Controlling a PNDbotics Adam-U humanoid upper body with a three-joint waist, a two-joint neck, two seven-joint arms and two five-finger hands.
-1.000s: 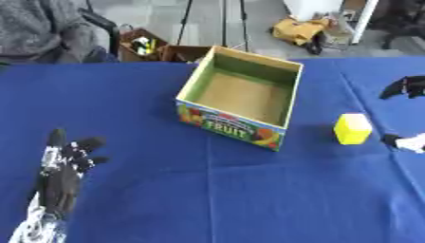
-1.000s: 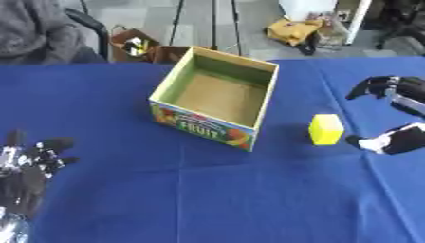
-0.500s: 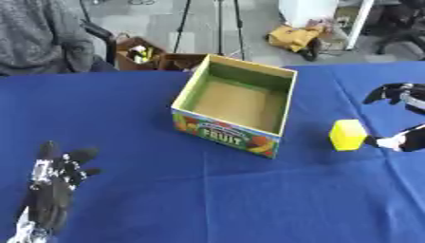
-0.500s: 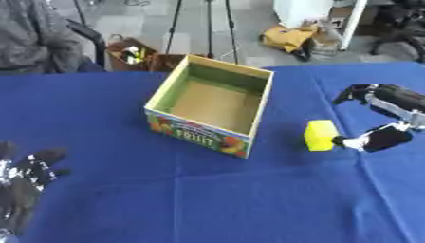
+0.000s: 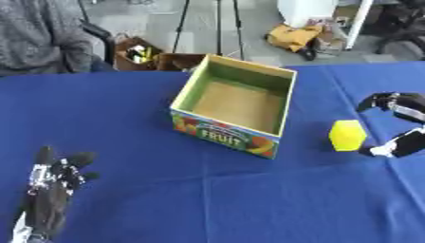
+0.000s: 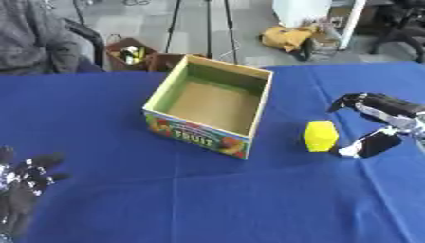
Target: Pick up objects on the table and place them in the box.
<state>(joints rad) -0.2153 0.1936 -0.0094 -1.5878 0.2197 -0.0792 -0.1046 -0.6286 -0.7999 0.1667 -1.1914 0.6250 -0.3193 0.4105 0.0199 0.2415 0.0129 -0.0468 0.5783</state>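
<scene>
The yellow block [image 6: 319, 135] stands on the blue tablecloth [image 6: 207, 199], just beside my right hand [image 6: 375, 124] — its fingers and thumb spread wide in a C, holding nothing, thumb tip nearly at the block. Beyond the block, away from those fingers, sits the open fruit box [image 6: 207, 113]. My left hand [image 5: 51, 192] rests open at the lower corner — fingers up.

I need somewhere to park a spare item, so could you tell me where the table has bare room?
Bare blue cloth lies between the fruit box and the left robot hand, and along the near edge. It is crowded between the box, yellow block and right robot hand.
</scene>
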